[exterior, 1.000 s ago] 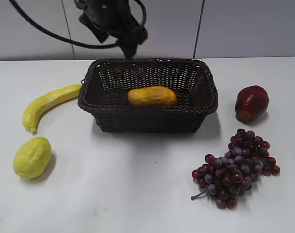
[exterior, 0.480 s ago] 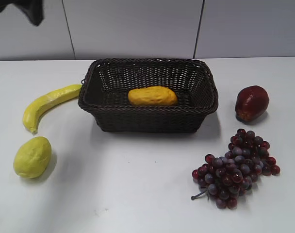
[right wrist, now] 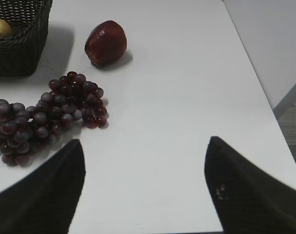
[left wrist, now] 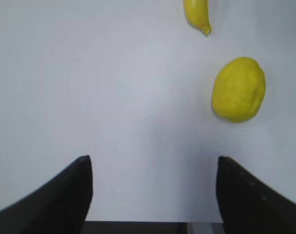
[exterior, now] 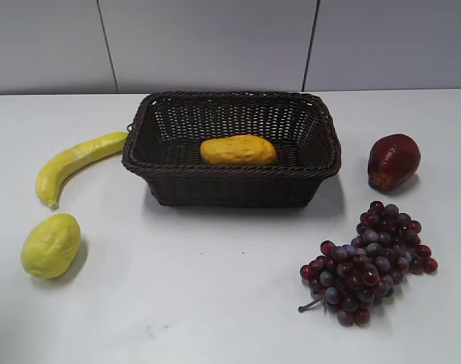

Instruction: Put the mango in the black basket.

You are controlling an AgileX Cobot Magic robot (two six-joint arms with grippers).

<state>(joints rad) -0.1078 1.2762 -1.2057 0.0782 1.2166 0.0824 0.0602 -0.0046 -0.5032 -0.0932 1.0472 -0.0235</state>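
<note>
Left hand [left wrist: 150,168] gone from mango [exterior: 238,150].

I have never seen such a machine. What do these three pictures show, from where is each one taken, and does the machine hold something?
The machine is a robot with two arms, each ending in a gripper. One picture comes from a camera in front of the table. There no arm is in view. It shows the black basket with the mango lying inside, a banana and a yellow-green fruit to the left, a dark red fruit and grapes to the right.

The other two come from cameras on the wrists, looking down at the table. The dark shapes at the bottom are the fingers. The left gripper and the right gripper are both open and hold nothing.
</note>
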